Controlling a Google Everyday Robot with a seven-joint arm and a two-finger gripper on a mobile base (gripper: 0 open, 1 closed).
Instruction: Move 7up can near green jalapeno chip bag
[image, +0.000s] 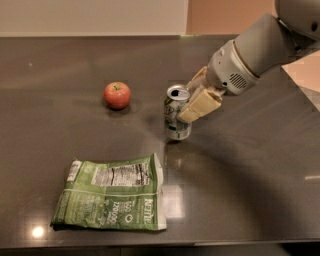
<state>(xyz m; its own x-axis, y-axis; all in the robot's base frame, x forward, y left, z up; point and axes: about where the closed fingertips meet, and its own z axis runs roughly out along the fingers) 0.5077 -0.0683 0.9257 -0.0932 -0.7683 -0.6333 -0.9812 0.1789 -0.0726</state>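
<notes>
**Claw (186, 102) gripping the 7up can (177, 120) on the dark surface (260, 190)**

Closest to the viewer, the green jalapeno chip bag (111, 196) is lying flat and crinkled, with its white label panel facing up. It is sitting in front of the claw and off to its left in the camera view, apart from the claw and from the can.

Further back, the 7up can is standing upright between the claw's pale fingers (201, 104), its opened top showing. The claw is closing narrowly on the can, one finger pressing across the can's near right side and the other reaching round behind its rim. Whether the can's base is touching the surface or hanging just above it cannot be told. The can is standing beyond the bag's upper right corner, near it but not touching.

The grey arm (260, 50) is stretching away from the claw up to the right.

Further still, a red apple (117, 95) is resting left of the claw, slightly behind it, apart from the can.
</notes>
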